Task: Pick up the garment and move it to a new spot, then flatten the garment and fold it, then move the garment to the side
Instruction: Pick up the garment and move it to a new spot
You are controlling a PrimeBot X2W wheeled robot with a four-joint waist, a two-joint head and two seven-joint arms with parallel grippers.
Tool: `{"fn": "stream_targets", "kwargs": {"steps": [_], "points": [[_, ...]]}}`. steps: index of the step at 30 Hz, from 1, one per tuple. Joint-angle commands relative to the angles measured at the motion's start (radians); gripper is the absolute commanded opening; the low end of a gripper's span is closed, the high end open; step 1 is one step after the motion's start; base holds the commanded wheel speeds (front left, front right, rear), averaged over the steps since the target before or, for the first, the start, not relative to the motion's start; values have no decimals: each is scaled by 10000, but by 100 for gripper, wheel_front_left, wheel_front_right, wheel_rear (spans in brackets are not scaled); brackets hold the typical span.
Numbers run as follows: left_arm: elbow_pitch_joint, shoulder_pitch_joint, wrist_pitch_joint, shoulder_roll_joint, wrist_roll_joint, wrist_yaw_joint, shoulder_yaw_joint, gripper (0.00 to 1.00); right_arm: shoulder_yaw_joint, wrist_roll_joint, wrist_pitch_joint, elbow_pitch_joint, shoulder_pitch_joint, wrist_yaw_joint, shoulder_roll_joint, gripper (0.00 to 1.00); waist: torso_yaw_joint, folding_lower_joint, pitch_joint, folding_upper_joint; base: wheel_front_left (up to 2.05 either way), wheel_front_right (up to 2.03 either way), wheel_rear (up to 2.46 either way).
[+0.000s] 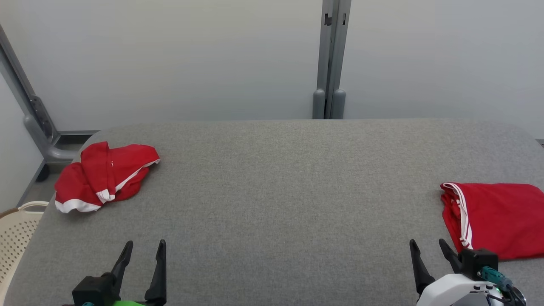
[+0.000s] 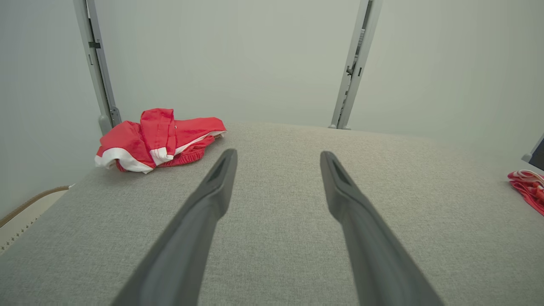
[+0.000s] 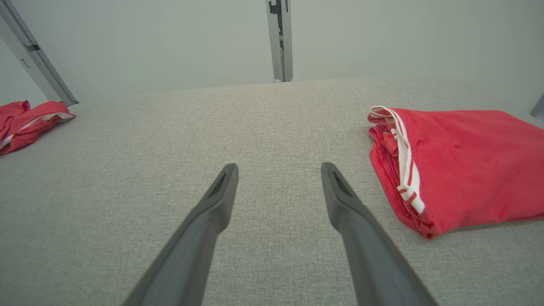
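Observation:
A crumpled red garment with white trim point(image 1: 104, 176) lies at the table's far left corner; the left wrist view has it ahead and to the left point(image 2: 159, 138). A second red garment point(image 1: 495, 219), folded flat with white stripes along its edge, rests at the right side of the table, close to the right of my right fingers point(image 3: 459, 163). My left gripper point(image 1: 144, 245) stands open near the front edge, nothing between its fingers point(image 2: 278, 155). My right gripper point(image 1: 427, 244) is open too and holds nothing point(image 3: 279, 168).
The grey fabric-covered table point(image 1: 280, 191) spreads wide between the two garments. A pale perforated basket point(image 1: 15, 233) stands off the table's left edge. Grey posts point(image 1: 331, 59) and a slanted frame point(image 1: 29, 106) stand against the pale wall behind.

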Motion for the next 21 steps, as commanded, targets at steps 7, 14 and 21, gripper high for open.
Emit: {"fn": "stream_targets", "kwargs": {"steps": [7,14,21], "points": [[136,149,-38,-189,254,-158,285,100,80,45,-81,64,108,-10,-19,100,22,0,56,0,0,0,0],[372,53,-39,-233,323,-199,388,100,102,60,-110,70,159,-10,-18,100,235,0,60,0,0,0,0],[548,-94,23,-117,378,-137,330,100,248,252,-112,167,221,-10,-18,100,923,0,59,0,0,0,0]]}}
